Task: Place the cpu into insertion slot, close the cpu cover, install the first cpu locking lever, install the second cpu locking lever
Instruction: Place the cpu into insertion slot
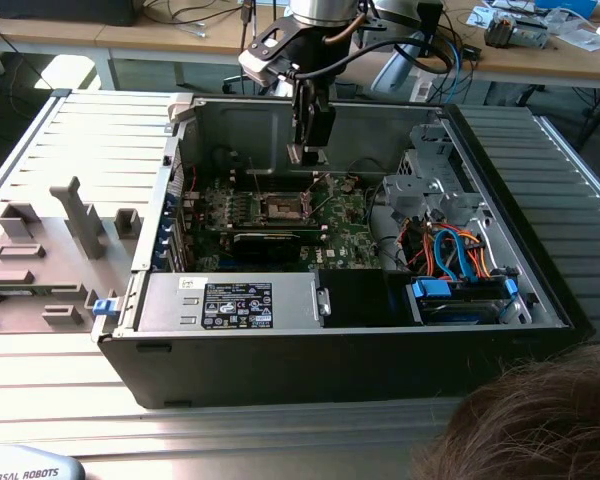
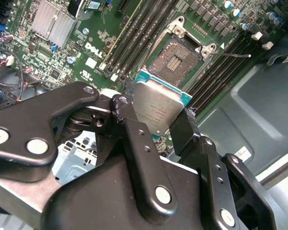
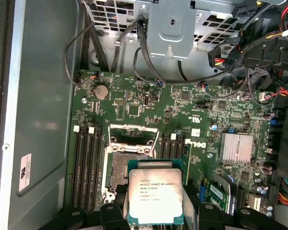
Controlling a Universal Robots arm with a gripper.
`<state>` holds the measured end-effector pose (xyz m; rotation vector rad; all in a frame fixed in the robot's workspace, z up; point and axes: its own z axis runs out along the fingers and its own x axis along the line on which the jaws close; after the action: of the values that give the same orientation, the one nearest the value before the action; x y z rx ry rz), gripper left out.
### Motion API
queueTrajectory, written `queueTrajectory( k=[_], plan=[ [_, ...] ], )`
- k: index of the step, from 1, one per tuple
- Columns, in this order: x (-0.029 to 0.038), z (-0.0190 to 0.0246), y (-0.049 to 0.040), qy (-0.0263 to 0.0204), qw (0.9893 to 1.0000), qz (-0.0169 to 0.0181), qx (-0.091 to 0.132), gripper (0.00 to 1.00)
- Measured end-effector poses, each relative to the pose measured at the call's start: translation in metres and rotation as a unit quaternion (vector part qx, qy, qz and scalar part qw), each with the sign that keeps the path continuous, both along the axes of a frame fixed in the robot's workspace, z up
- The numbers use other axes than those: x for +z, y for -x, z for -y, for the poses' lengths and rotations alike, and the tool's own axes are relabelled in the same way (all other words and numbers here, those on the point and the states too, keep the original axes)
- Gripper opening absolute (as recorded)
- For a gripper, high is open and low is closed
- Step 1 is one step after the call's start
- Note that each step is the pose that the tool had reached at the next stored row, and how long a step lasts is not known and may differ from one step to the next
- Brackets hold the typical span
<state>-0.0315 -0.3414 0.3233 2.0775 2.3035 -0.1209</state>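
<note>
The cpu (image 2: 158, 108), a flat square chip with a silver top and green edge, is clamped between my black fingers (image 2: 127, 120). My gripper (image 2: 153, 114) is shut on it and hovers above the motherboard inside the open computer case (image 1: 540, 290). The insertion slot (image 2: 175, 60) lies uncovered just beyond the chip, its dark centre exposed. In the first wrist view the cpu (image 3: 155, 196) sits beside the insertion slot (image 3: 125, 165), partly overlapping it. The cpu cover (image 3: 133, 129) appears as a silver frame at the slot's far edge. In the exterior view my gripper (image 1: 307, 155) hangs above the insertion slot (image 1: 280, 207).
Memory slots (image 3: 89, 167) flank the socket, and a thin lever rod (image 2: 230, 56) juts from it. A finned heatsink (image 3: 236, 146), a silver power supply (image 1: 230, 300) and a drive cage with orange and blue cables (image 1: 460, 255) surround it. A person's hair (image 1: 530, 420) shows near the case.
</note>
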Motion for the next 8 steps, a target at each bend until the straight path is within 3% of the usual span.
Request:
queueTrajectory(
  k=[8],
  plan=[
    [-0.0003, 0.0, 0.0, 0.0002, 1.0, 0.0, -0.004, 0.54]
  ],
)
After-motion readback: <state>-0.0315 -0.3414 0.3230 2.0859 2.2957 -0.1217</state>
